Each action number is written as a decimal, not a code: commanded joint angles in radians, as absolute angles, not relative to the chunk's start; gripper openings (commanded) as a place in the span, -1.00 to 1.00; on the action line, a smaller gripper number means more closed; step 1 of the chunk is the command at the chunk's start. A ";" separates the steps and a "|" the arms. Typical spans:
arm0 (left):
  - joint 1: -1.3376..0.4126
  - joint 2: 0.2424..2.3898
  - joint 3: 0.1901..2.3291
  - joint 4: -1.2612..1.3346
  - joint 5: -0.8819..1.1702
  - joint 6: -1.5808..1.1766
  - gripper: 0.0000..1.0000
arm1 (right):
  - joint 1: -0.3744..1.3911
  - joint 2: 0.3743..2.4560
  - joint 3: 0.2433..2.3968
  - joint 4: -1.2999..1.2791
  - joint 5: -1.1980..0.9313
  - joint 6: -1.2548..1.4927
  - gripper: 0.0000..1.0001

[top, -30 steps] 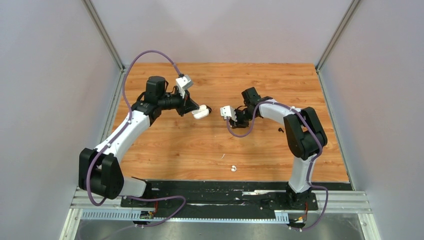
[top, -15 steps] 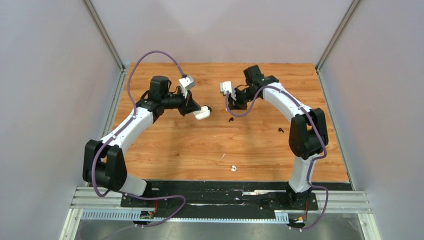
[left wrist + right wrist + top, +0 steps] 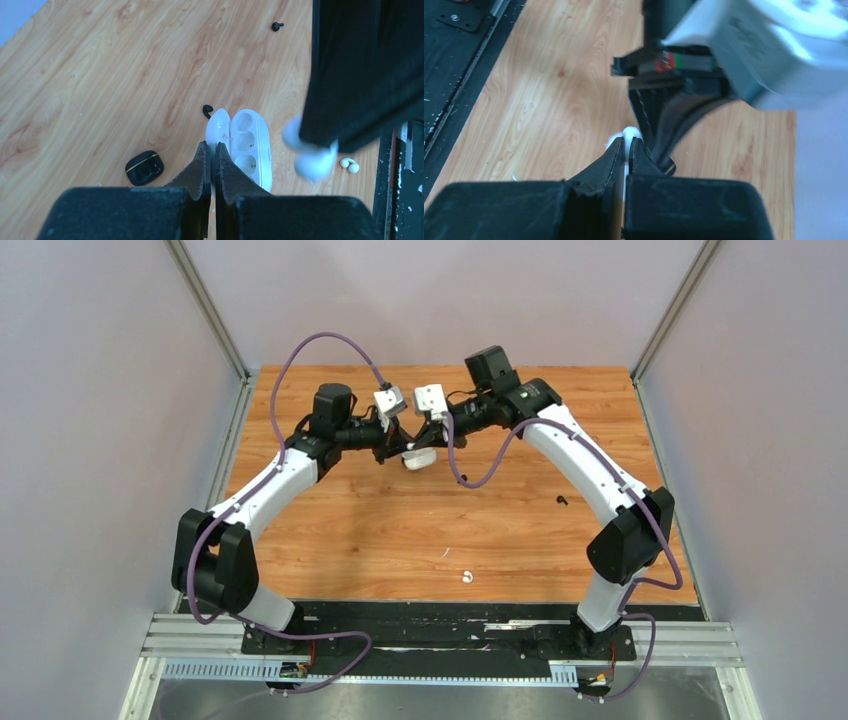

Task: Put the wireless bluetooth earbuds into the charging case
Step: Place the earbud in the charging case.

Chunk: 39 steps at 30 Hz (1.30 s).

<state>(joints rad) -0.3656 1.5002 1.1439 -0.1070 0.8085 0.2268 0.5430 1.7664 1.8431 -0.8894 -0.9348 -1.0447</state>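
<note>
My left gripper [image 3: 210, 146] is shut on the lid edge of the open white charging case [image 3: 248, 145], held above the table; both of its sockets look empty. My right gripper [image 3: 628, 140] is shut on a white earbud [image 3: 631, 133] and hangs just right of the case, where the bud shows as a white blur [image 3: 311, 161]. From above, the two grippers meet over the table's far middle, left [image 3: 405, 452] and right [image 3: 428, 444], with the case [image 3: 421, 459] between them. Loose on the wood lie a white earbud [image 3: 466, 577] and two black earbuds [image 3: 207, 110] [image 3: 277, 25].
A black charging case [image 3: 144, 167] with a gold line lies shut on the table below my left gripper. The black base rail [image 3: 450, 625] runs along the near edge. Grey walls stand close on both sides.
My right arm has lifted and swung left to meet the left gripper, and its jaws have closed. My left gripper has carried the white case a little to the right.
</note>
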 commanded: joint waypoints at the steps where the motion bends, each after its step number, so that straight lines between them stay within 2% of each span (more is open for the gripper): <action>1: -0.372 1.431 1.144 -0.013 0.826 0.246 -1.00 | 0.591 1.710 1.764 -0.813 -0.953 -1.070 -1.00; 6: -0.376 1.382 1.087 0.075 0.806 0.238 -1.00 | 0.624 1.670 1.679 -0.730 -0.891 -1.091 -1.00; 13: -0.401 1.329 1.060 0.057 0.774 0.304 -1.00 | 0.640 1.618 1.623 -0.603 -0.827 -1.082 -1.00; 21: -0.415 1.316 1.059 0.007 0.729 0.378 -1.00 | 0.652 1.593 1.620 -0.586 -0.807 -1.065 -1.00; 39: -0.416 1.290 1.069 0.050 0.762 0.301 -1.00 | 0.662 1.610 1.564 -0.606 -0.756 -1.107 -1.00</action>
